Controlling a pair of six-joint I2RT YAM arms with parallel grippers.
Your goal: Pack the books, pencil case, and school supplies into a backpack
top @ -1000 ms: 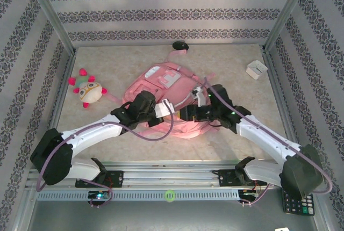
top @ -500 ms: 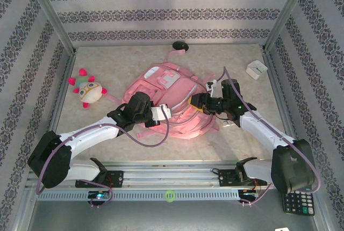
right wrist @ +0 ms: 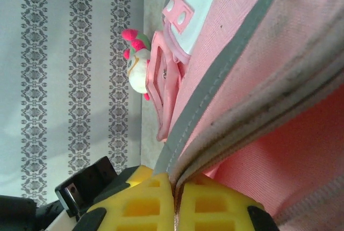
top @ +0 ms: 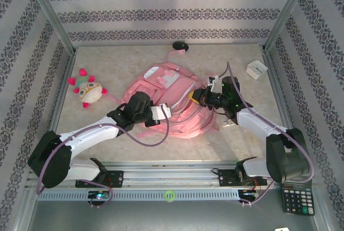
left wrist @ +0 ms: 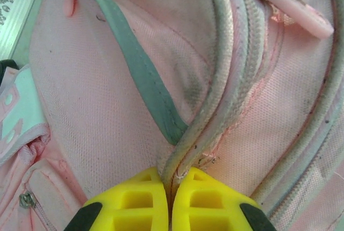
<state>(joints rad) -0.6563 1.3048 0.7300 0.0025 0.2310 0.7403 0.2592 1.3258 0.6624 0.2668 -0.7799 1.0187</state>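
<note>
The pink backpack (top: 171,94) lies flat in the middle of the table, pockets up. My left gripper (top: 166,110) is at its near left side, shut on the backpack's zipper edge (left wrist: 183,145), a grey piped seam pinched between the yellow fingertips (left wrist: 134,201). My right gripper (top: 195,98) is at the backpack's right side, shut on the backpack's fabric edge (right wrist: 226,145) between its yellow fingertips (right wrist: 223,209). A pink zipper pull (left wrist: 293,11) lies near the top of the left wrist view. The books, pencil case and school supplies are out of view.
A plush toy (top: 88,89) with pink spikes lies left of the backpack, also in the right wrist view (right wrist: 137,64). A small white box (top: 256,69) sits at the back right. A black calculator (top: 296,203) lies off the table at front right. A dark round object (top: 180,45) sits at the back wall.
My right gripper has moved toward the back at the backpack's right side and just shut on the fabric edge. My left gripper stayed in place with its hold on the seam.
</note>
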